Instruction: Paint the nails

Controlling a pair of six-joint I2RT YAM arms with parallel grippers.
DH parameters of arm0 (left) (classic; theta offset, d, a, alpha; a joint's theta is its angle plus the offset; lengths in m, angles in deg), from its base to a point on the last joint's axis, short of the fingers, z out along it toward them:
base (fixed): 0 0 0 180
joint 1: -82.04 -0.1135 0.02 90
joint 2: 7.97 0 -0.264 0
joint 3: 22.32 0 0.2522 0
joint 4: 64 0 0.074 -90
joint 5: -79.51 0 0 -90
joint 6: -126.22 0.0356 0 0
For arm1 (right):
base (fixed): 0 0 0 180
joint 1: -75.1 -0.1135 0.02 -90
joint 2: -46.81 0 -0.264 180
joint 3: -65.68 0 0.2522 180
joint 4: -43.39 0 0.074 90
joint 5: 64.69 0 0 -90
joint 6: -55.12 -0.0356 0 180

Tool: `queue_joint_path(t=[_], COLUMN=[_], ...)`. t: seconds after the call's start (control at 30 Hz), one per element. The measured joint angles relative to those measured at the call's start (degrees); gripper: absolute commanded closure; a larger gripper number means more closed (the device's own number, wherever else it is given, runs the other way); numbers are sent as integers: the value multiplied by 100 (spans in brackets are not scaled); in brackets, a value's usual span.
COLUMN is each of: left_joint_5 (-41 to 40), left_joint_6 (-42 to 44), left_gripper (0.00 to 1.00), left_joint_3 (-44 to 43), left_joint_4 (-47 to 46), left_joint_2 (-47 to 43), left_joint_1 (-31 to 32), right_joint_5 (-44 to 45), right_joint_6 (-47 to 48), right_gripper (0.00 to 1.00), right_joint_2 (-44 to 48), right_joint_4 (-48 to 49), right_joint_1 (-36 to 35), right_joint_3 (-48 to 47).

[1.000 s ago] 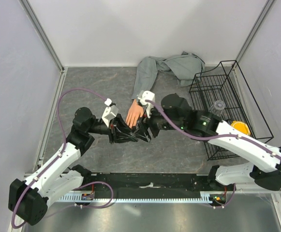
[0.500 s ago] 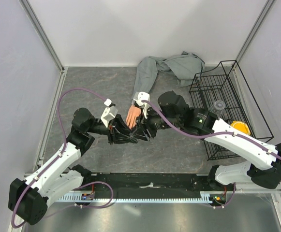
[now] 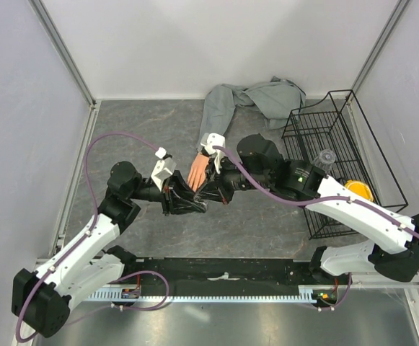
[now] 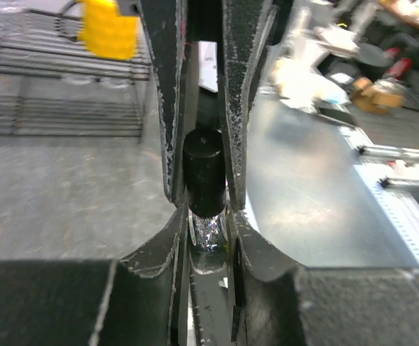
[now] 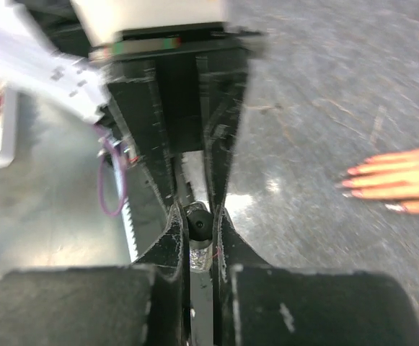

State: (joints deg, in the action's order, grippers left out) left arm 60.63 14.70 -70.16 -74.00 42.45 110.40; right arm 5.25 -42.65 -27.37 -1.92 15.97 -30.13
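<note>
my left gripper [image 4: 208,216] clamped on bottle [image 4: 208,236] glass body, just near side of mannequin hand [image 3: 197,171]. right gripper [image 5: 197,216] pinched on black cap [image 4: 205,176]. cap not yet off, no brush out. nails [image 5: 353,182] on hand's fingertips, pinkish; fresh coat, cannot tell. painting likely all ahead.

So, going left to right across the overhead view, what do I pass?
Left arm → mannequin hand → wire basket.
</note>
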Motion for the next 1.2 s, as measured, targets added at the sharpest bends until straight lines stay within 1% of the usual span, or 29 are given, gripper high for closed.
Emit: queue_joint_path(t=[0.07,0.1,0.13,0.23,0.27,0.33,0.4,0.43,0.47,0.5,0.53,0.67,0.7,0.73,0.77,0.8,0.83,0.9,0.97,1.0,1.03,1.07,1.17,1.2], left_joint_5=[-514,-909,-1290,-2111,-2312,-2667,-2949,-3042,-3069,-3058,-3027,-3099,-3119,-3117,-3088,-3032,-2949,-2634,-2258,-2017,-1770,-1532,-999,-852], left_joint_6=[317,507,682,1154,1283,1480,1606,1648,1672,1696,1707,1714,1714,1714,1714,1714,1711,1707,1657,1587,1499,1399,1106,1010], left_gripper=[98,98,98,98,98,98,98,98,98,98,98,98,98,98,98,98,98,98,98,98,98,98,98,98], left_joint_3=[-24,-61,-96,-160,-160,-157,-155,-155,-155,-155,-160,-208,-208,-208,-208,-208,-208,-210,-219,-219,-219,-219,-210,-208], left_joint_4=[476,811,1091,1832,2065,2417,2621,2673,2704,2712,2677,2559,2553,2540,2527,2507,2470,2347,2175,2083,1969,1840,1482,1351], left_joint_2=[-179,-286,-387,-752,-872,-1051,-1106,-1097,-1075,-1023,-997,-942,-931,-929,-918,-907,-874,-745,-551,-422,-297,-184,-15,-15], left_joint_1=[11,28,35,118,133,133,122,111,101,96,98,44,7,0,-4,-4,-4,-4,-4,-4,-4,-4,-2,0], right_joint_5=[343,1174,1825,4699,5460,6671,7278,7506,7600,7656,7637,7377,7331,7184,7016,6894,6577,5847,5095,4660,4262,3829,2583,2238], right_joint_6=[-125,-297,-494,-1388,-1655,-2096,-2343,-2444,-2496,-2522,-2535,-2271,-2214,-2085,-1956,-1873,-1722,-1469,-1261,-1165,-1078,-986,-745,-682], right_gripper=[100,100,100,100,100,100,100,89,81,73,60,40,34,31,25,15,13,12,14,19,21,28,41,42], right_joint_2=[0,0,-20,-328,-520,-992,-1349,-1491,-1543,-1552,-1543,-1241,-1119,-927,-732,-566,-339,131,514,656,745,776,645,553], right_joint_4=[-2,2,22,7,-17,-68,-190,-247,-264,-297,-326,-442,-481,-540,-568,-581,-533,-415,-243,-166,-103,-50,125,153], right_joint_1=[-81,-304,-487,-1600,-1888,-2236,-2347,-2369,-2374,-2374,-2358,-2291,-2282,-2256,-2214,-2162,-2039,-1674,-1182,-901,-660,-483,-282,-275], right_joint_3=[0,0,0,-136,-234,-483,-723,-809,-820,-820,-820,-691,-640,-566,-503,-459,-389,-195,-4,72,116,136,138,138])
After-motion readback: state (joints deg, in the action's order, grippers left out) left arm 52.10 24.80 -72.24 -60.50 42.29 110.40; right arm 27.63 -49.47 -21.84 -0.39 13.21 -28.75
